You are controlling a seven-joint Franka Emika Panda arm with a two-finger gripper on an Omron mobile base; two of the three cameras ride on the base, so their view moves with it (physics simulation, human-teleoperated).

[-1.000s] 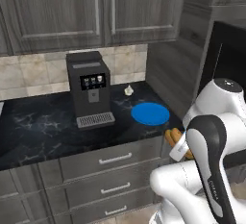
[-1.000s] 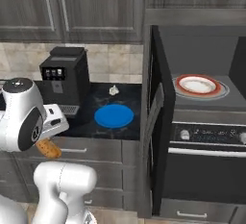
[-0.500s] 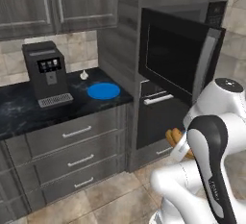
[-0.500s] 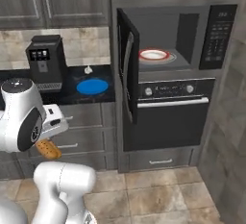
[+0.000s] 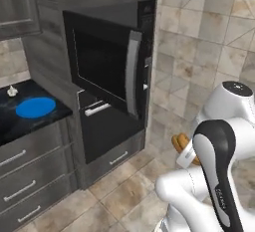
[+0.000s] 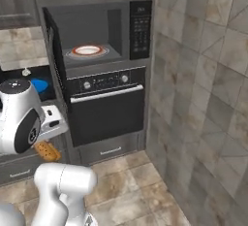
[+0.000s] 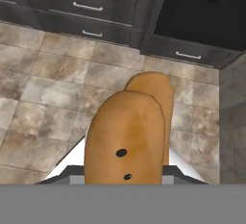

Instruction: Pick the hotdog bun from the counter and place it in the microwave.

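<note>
Counter [image 5: 30, 126] adjoins microwave [image 6: 97, 31] above tiled floor [image 6: 140, 191].

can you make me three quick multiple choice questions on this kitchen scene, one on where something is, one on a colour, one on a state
1. Where is the hotdog bun?
A. on the counter
B. in the gripper, over the floor
C. inside the microwave

2. What colour is the flat round plate on the counter?
A. blue
B. red
C. green

3. What state is the microwave door in?
A. shut
B. swung open
C. removed

Answers: 1 B, the hand view shows the bun clamped in the gripper with floor tiles behind it. 2 A, the blue plate lies on the black top. 3 B, the door stands out from the lit cavity, where a red-rimmed plate sits.
</note>
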